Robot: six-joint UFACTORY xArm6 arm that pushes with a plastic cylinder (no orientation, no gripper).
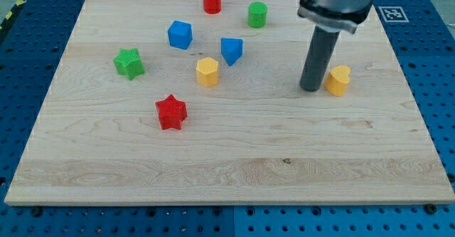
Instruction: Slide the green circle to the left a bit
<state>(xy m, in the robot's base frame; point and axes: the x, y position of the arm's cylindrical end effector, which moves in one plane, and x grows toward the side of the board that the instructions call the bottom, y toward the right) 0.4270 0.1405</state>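
My tip [311, 90], the lower end of a straight dark rod with no gripper to open or close, rests on the pale wooden surface [234, 173] just beside the yellow heart-shaped block [338, 80], on its left. The green plastic circle [257, 14] sits well apart, toward the view's top-left of my tip, right of the red cylinder [212, 1].

On the wooden board [234, 166] my tip [311, 89] rests just left of the yellow heart [338, 80], well right and nearer than the green circle [257, 14], with the red cylinder [212, 1] far, the blue cube [180, 35], blue triangle [231, 50], yellow hexagon [207, 72], green star [129, 63] and red star [170, 112] leftward.
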